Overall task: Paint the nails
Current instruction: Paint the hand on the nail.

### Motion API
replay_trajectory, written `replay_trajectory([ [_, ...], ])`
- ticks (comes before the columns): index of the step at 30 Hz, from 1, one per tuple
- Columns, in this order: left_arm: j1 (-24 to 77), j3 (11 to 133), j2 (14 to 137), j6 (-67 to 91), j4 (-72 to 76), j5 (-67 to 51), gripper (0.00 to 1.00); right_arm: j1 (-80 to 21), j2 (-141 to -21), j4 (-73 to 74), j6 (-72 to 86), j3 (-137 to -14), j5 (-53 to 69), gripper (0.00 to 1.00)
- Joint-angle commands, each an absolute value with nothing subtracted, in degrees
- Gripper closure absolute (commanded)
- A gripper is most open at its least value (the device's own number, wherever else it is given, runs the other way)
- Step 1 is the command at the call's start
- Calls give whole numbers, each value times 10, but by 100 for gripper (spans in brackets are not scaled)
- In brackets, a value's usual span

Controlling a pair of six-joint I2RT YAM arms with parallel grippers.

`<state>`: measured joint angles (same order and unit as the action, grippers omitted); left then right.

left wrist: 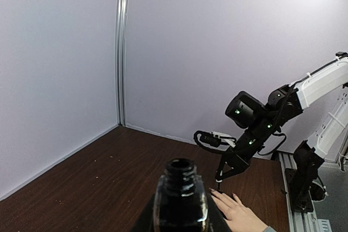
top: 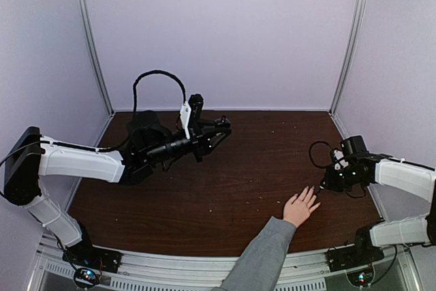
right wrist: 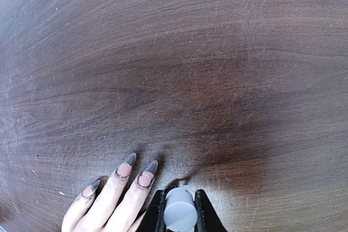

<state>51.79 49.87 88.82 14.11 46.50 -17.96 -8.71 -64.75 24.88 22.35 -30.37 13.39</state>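
A light-skinned hand (top: 300,207) in a grey sleeve (top: 262,257) lies flat on the brown table at the front right, fingers spread. Its nails (right wrist: 124,170) are long and pointed, pink at the base and dark at the tips. My right gripper (right wrist: 180,196) is shut on the grey brush cap (right wrist: 180,213), right beside the nail of the nearest finger (right wrist: 145,178). The brush tip is mostly hidden under the cap. My left gripper (left wrist: 181,217) is shut on the small dark polish bottle (left wrist: 181,194), uncapped, held above the table's middle.
Pale walls with metal corner posts (top: 92,39) close in the brown table (top: 225,182) on three sides. A black cable loop (top: 158,80) rises from the left arm. A metal rail (top: 204,264) runs along the near edge.
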Motion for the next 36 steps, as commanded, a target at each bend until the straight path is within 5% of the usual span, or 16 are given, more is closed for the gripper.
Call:
replay_trajectory([
  [1, 512, 497, 885, 145, 498, -177, 100, -89, -620, 251, 220, -304, 121, 100],
  [36, 512, 493, 881, 145, 500, -174, 100, -90, -650, 247, 218, -307, 129, 100],
])
